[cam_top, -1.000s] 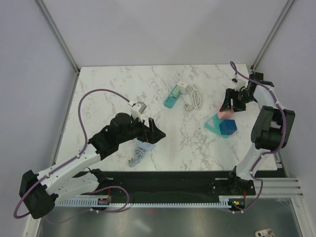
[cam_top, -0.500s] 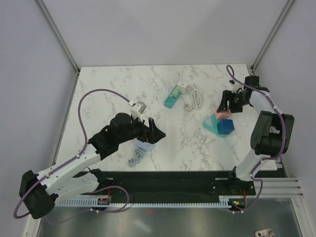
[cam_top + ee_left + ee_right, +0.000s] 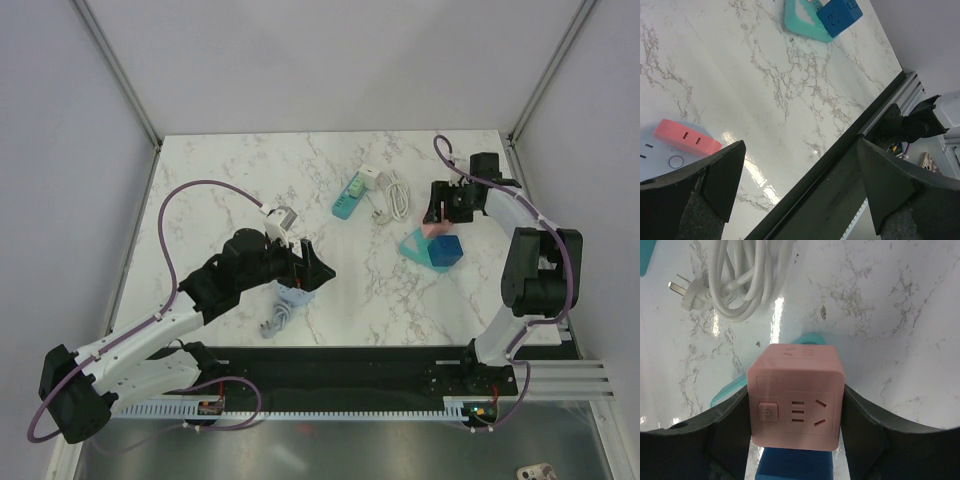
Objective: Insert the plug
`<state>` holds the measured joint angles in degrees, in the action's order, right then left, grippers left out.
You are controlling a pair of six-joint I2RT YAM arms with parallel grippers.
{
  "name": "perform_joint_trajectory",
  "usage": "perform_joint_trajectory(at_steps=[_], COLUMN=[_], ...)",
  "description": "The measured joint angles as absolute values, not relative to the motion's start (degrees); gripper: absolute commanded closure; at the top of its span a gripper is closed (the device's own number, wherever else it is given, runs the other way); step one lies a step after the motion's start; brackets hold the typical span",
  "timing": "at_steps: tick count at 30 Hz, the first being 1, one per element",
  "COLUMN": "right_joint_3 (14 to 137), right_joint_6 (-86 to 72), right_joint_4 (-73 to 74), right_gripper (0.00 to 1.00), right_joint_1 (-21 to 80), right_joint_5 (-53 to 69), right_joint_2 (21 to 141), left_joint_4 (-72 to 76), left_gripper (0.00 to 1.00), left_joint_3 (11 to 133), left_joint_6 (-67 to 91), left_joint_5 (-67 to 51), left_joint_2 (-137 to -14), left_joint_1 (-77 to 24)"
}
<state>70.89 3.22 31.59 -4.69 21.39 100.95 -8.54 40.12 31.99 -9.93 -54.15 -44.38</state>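
Observation:
My right gripper (image 3: 441, 206) (image 3: 796, 422) is shut on a pink socket cube (image 3: 435, 229) (image 3: 796, 395), its switch and slots facing the wrist camera. Below the cube are a blue cube (image 3: 444, 252) (image 3: 795, 466) and a teal base (image 3: 411, 245) (image 3: 729, 388). The white plug (image 3: 378, 211) (image 3: 684, 294) lies just left of them on the marble, at the end of a coiled white cable (image 3: 396, 194) (image 3: 746, 275). My left gripper (image 3: 311, 270) (image 3: 800, 185) hangs open at the table's middle left, holding nothing.
A pale blue power strip (image 3: 292, 296) (image 3: 660, 156) with a pink block (image 3: 687, 138) on it lies under the left gripper, its grey cord (image 3: 275, 321) trailing toward the front edge. A teal-green strip (image 3: 347, 198) and a white adapter (image 3: 372, 178) sit beside the coil.
My right gripper has moved left toward the coiled cable with the pink cube; the blue cube and teal base have shifted left with it. The left arm has stayed still.

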Motion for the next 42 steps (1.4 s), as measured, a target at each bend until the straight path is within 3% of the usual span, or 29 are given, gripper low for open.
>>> perform_joint_trajectory(at_steps=[9,14,16,18,20,30,42], right_joint_3=[67.99,68.64,69.91,71.59,73.43,84.42,78.70], right_joint_6=[2.50,1.85,1.63,1.45,1.10,0.64,-15.84], right_joint_4=[25.87,26.24,27.90,30.68,34.00,39.66,39.29], right_gripper=[1.00,0.80,0.65,0.24,0.02,0.02,0.02], right_joint_1=[-1.72,-1.52,-1.26,-0.86,-0.56,-0.34,1.89], right_joint_5=[19.64,19.11,18.70,17.61,16.38,11.44,16.64], right_joint_2=[99.79,99.55,99.92,100.36,100.38,95.77,75.40], left_joint_4=[-8.73,-9.67,-10.26,-11.14,-12.01,-14.22,-13.58], left_gripper=[0.00,0.00,0.00,0.00,0.00,0.00,0.00], left_joint_3=[40.12,40.51,41.06,41.71,42.39,45.36,53.89], left_joint_6=[31.99,31.46,30.81,30.06,29.23,27.90,23.55], left_joint_5=[-9.91,-9.06,-8.25,-6.94,-5.52,-1.72,-0.58], left_joint_2=[-54.26,-54.26,-54.15,-53.63,-52.56,-48.29,-51.75], left_joint_1=[-44.38,-44.38,-44.38,-44.38,-44.38,-44.38,-44.38])
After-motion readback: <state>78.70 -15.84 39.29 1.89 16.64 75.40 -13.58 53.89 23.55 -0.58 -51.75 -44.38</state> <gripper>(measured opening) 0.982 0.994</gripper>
